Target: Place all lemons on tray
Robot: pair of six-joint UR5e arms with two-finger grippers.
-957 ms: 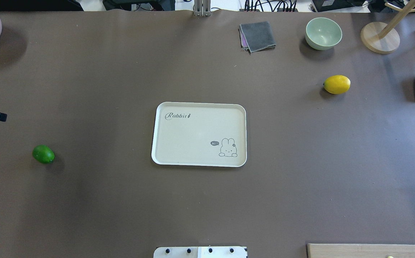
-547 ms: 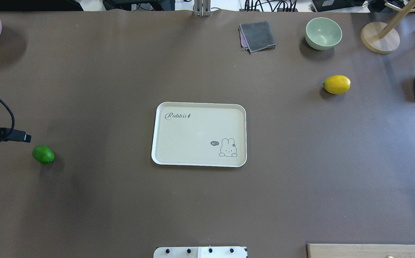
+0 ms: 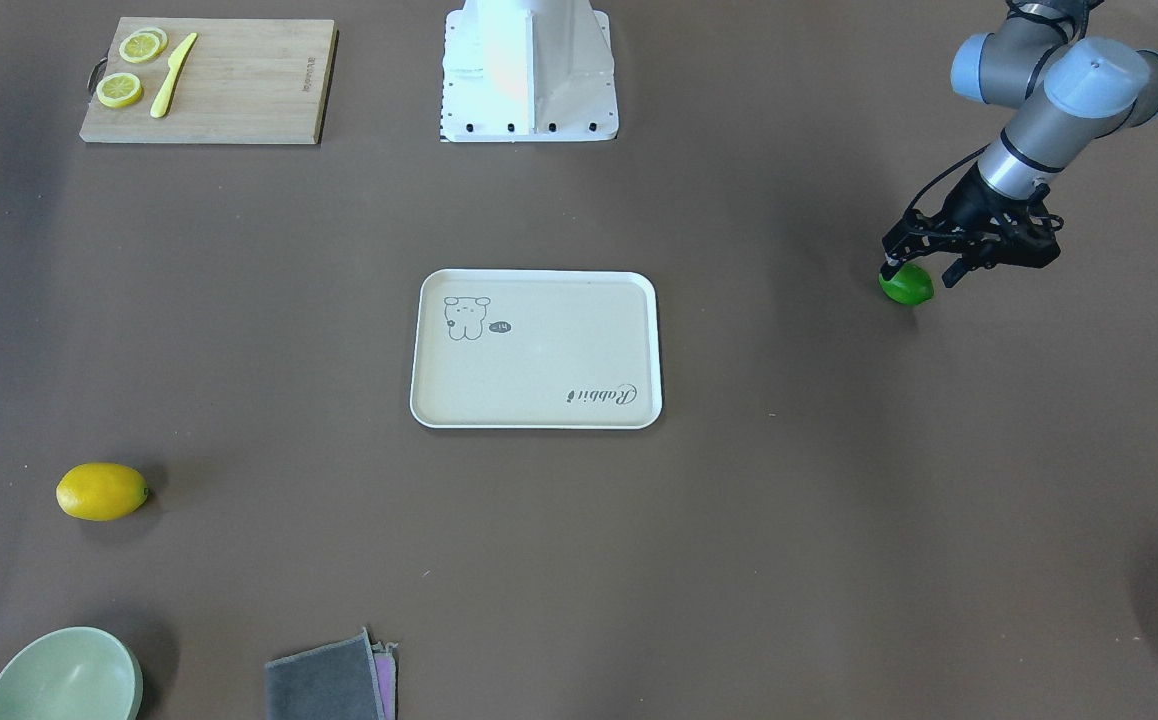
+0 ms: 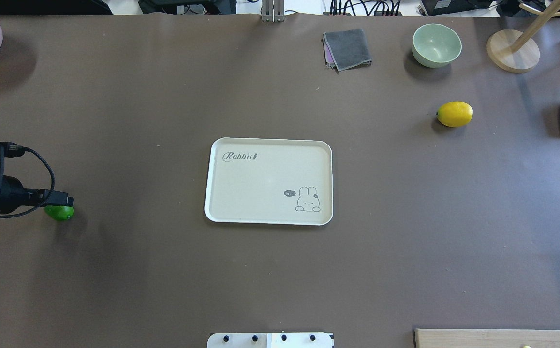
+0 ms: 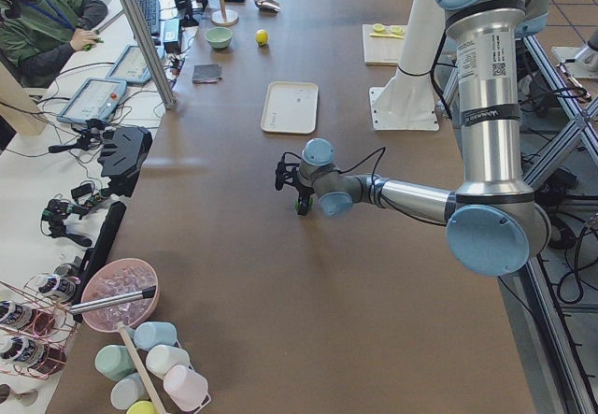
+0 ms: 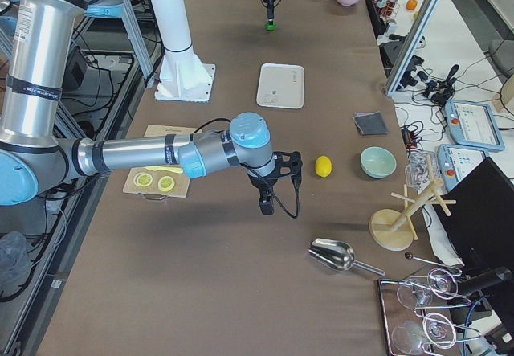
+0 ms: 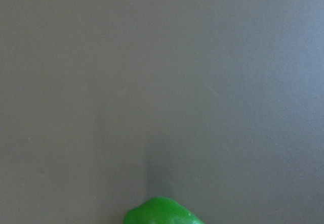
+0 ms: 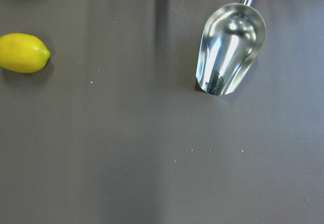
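A: What do we have, big to small?

B: Brown desk (image 4: 280,280) first. Left arm (image 3: 1039,130) reaches in from 9 o'clock of the desk's centre in the overhead view. Right arm (image 6: 144,153) shows only in the right side view, stretched low across the desk.

A: Tray?

B: Cream tray (image 4: 260,183) lies flat at desk centre, well apart from both arms.

A: Tools?

B: Left tool (image 3: 919,273) hangs right over the green lemon (image 3: 906,286). We see its jaws apart in the front-facing view, one jaw at the fruit's rim. We can't tell if it touches. Right tool (image 6: 267,203) points down at the desk near the yellow lemon (image 4: 454,114), clear of it. Its jaws are apart.

A: Anything else?

B: Steel scoop (image 8: 230,49) in the right wrist view, bowl up. The yellow lemon sits at its 9 o'clock, well apart.

A: Lemons?

B: Both are on the desk, off the tray. Overhead, we put the green one at 9 o'clock of the tray, partly under the left tool. The yellow one is at about 2 o'clock, on its side. Left wrist view catches only the green top at 6 o'clock.
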